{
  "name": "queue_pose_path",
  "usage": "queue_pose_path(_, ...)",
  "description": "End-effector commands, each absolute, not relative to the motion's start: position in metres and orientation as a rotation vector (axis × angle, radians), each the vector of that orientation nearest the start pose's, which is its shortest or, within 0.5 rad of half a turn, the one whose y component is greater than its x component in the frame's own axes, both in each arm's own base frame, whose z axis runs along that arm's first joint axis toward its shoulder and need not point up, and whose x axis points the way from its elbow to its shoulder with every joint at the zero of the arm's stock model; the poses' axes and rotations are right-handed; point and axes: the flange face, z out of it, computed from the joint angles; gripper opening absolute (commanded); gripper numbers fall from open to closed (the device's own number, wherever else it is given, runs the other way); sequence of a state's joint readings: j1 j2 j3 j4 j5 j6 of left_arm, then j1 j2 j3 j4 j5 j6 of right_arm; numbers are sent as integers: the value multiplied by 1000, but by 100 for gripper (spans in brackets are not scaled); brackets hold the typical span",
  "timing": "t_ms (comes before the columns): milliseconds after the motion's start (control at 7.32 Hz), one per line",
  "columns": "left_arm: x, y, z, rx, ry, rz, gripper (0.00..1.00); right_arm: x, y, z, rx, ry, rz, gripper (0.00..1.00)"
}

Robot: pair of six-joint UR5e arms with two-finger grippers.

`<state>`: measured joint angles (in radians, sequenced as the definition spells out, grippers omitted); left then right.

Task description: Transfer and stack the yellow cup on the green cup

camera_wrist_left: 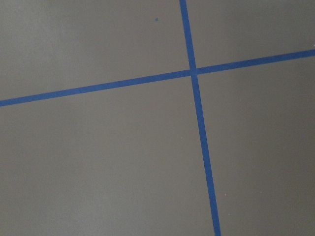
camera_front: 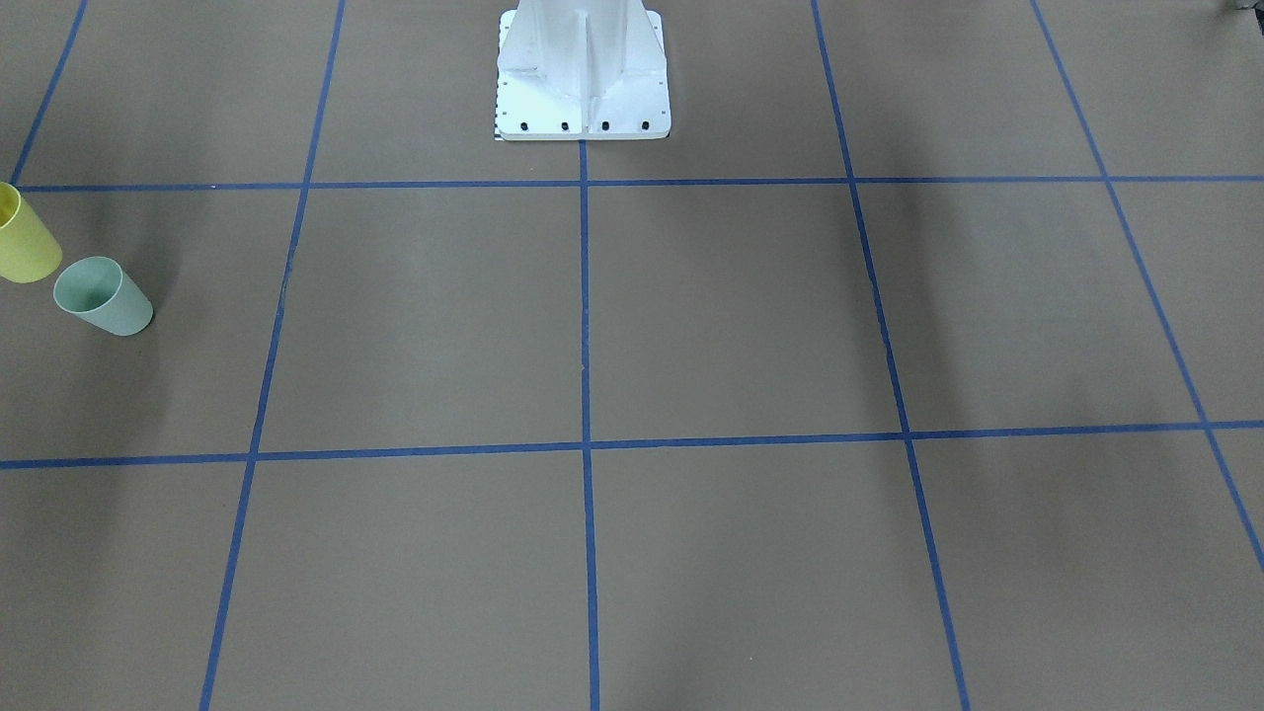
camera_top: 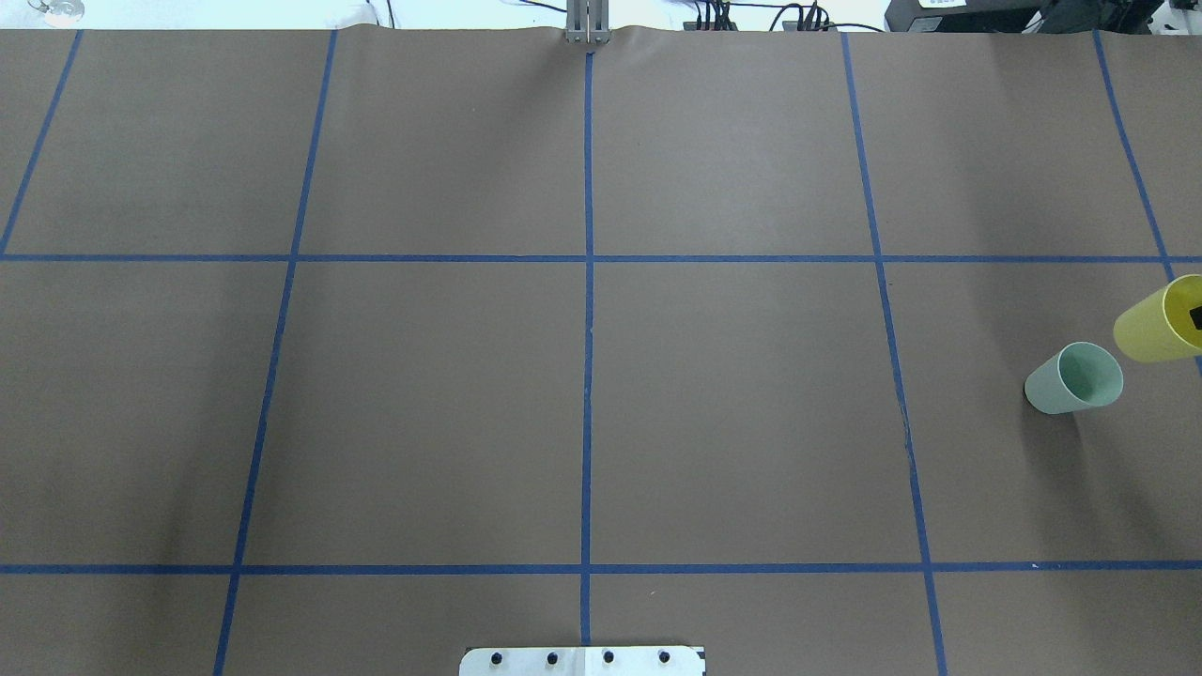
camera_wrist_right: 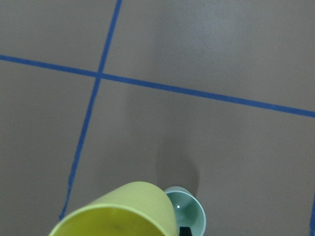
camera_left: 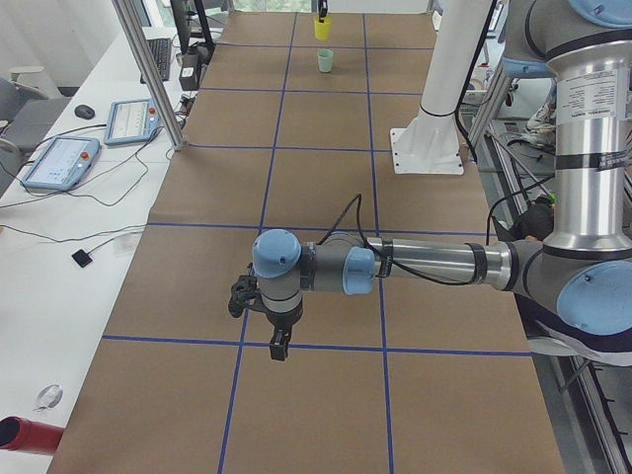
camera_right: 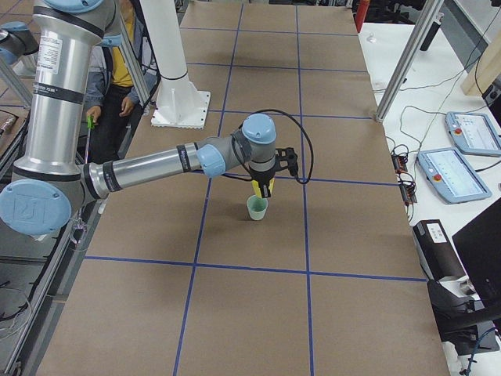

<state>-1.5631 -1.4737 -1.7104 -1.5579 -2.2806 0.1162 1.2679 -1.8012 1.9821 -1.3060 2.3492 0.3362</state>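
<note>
Holding the yellow cup (camera_top: 1148,330) clamped at its rim, the right gripper (camera_right: 261,185) hangs just above the green cup (camera_top: 1073,378), likely needing centring, then lowering.

Soft even light; yellow cup (camera_wrist_right: 118,211) perhaps blurred close up.

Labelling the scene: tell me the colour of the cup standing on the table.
The cup is pale mint green, clearest in the overhead view.

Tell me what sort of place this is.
Probably a robotics lab test cell: the left UR5e arm reaches over a paper-covered table taped into a blue grid, and teach pendants lie on the side bench.
</note>
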Motion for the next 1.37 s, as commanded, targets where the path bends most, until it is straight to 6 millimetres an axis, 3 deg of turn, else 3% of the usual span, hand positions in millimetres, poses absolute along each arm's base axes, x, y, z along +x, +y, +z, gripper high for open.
queue_pose_path(0,-65,-452,641,71,713,129,100,-63,-398,566,134,-926,-64,0)
queue_pose_path(273,-65,-452,641,73,712,132,100,-103,-395,563,101,-965,-46,0)
queue_pose_path(410,-64,-452,641,72,712,133,100,-108,-394,562,93,-966,-54,0)
queue_pose_path(1229,-63,-454,639,77,712,138,100,-114,-408,571,117,-910,-40,0)
